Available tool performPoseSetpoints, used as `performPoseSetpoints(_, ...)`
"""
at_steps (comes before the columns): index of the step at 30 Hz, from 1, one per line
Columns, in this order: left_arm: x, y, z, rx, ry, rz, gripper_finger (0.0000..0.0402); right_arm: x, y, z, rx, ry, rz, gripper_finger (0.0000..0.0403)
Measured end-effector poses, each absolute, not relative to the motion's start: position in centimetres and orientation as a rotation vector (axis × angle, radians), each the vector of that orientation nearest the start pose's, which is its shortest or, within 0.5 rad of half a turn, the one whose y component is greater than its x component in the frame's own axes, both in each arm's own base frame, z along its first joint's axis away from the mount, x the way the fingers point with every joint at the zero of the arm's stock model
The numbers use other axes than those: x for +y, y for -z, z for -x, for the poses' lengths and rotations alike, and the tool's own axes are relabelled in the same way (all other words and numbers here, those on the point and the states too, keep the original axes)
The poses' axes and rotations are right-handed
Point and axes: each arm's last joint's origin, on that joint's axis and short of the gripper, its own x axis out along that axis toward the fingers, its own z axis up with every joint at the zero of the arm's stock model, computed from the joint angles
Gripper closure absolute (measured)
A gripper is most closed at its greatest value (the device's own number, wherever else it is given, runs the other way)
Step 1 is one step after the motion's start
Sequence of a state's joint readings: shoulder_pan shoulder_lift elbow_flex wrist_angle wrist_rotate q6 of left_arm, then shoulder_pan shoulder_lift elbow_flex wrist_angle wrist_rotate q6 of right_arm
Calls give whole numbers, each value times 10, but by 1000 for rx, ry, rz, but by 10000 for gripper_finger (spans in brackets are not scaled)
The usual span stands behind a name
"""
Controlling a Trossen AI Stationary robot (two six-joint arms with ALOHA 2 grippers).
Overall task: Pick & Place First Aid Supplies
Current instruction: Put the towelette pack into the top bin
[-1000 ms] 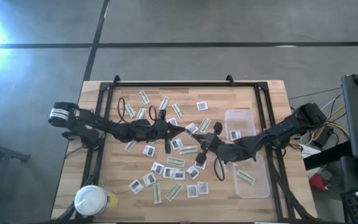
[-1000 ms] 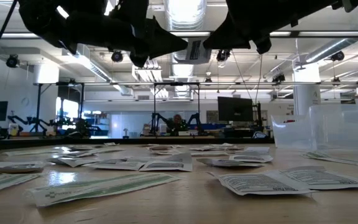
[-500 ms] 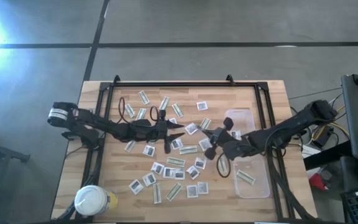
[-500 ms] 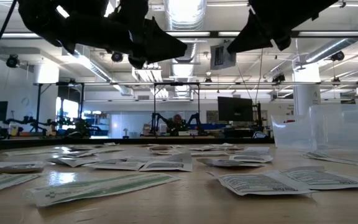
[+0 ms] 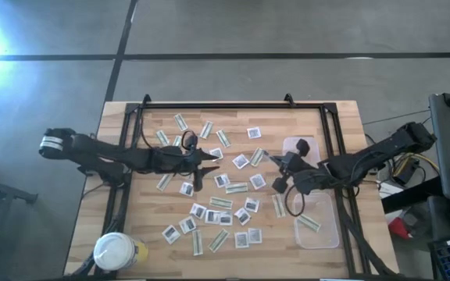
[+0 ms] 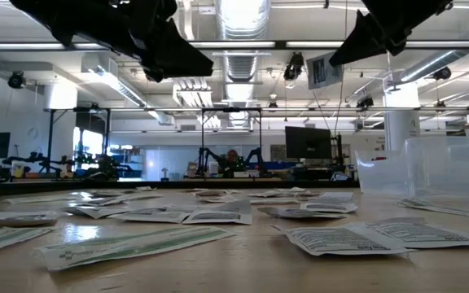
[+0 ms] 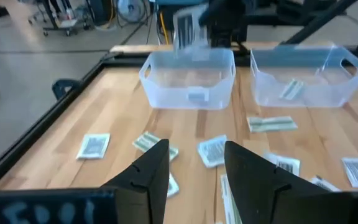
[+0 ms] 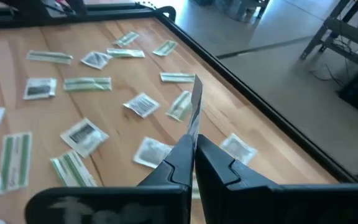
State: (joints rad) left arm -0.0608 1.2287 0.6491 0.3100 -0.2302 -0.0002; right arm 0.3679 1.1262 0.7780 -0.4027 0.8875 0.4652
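The first aid supplies are several small flat packets, white squares and green-and-white strips (image 5: 221,203), lying flat across the wooden table (image 5: 155,242). My right gripper (image 5: 278,162) hangs mid-table, just left of the small clear tub (image 5: 289,144). It is shut on one white packet (image 6: 324,71), high above the tabletop. My left gripper (image 5: 209,159) hovers over the packets left of centre. Its fingers (image 7: 154,171) are open, with nothing between them. My right gripper pinches one edge of the white packet (image 8: 194,132) between its two fingertips. The fingers point toward the table's left, slanting down. The packet (image 8: 196,102) sticks out beyond the tips, seen edge-on, lifted clear of the table.
Two clear tubs stand at the right: the small one (image 7: 188,78) and a longer one (image 5: 319,222) holding a green strip. A white-lidded round jar (image 5: 116,251) stands at the near left corner. A black frame rail (image 5: 225,104) runs round the table.
The two grippers met mid-table on one packet. My left gripper opened, let go and drew back toward the table's left edge. My right gripper kept the packet and carried it toward the right, up to the small tub.
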Motion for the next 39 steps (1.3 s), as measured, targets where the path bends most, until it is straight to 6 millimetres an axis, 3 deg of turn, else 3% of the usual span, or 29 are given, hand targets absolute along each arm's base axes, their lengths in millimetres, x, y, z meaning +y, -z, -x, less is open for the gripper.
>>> performPoseSetpoints(10, -8, -242, -247, 369, -176, -9, 252, 45, -271, -182, 507, 633, 10, 394)
performPoseSetpoints(22, -9, -240, -248, 382, -177, -1, 252, 26, -267, -138, 624, 776, -149, 394)
performPoseSetpoints(39, -9, -240, -248, 380, -179, 4, 252, 24, -258, -126, 823, 741, -451, 394)
